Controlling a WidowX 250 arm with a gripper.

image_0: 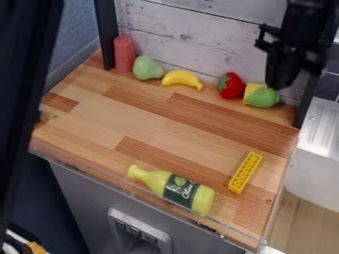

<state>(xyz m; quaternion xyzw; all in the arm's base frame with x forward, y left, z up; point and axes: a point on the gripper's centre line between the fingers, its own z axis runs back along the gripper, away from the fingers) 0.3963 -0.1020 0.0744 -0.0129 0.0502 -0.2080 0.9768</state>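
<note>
The black gripper (281, 74) hangs at the upper right, above the back right part of the wooden counter. Nearest to it are a green rounded toy (263, 97) and a yellow block (252, 90) partly behind that toy. A red strawberry (230, 85) lies just left of them. Farther left along the back wall are a yellow banana (182, 79), a pale green pear (147, 68) and an upright red cylinder (124, 53). At the front, a green bottle (173, 190) lies on its side, and a yellow studded brick (245, 172) rests to its right.
The wooden counter (142, 119) is bounded at the back by a whitewashed plank wall (192, 37) and dark posts at both back corners. A clear strip runs along the front edge. Beyond the right edge stands a white metal unit (317, 134).
</note>
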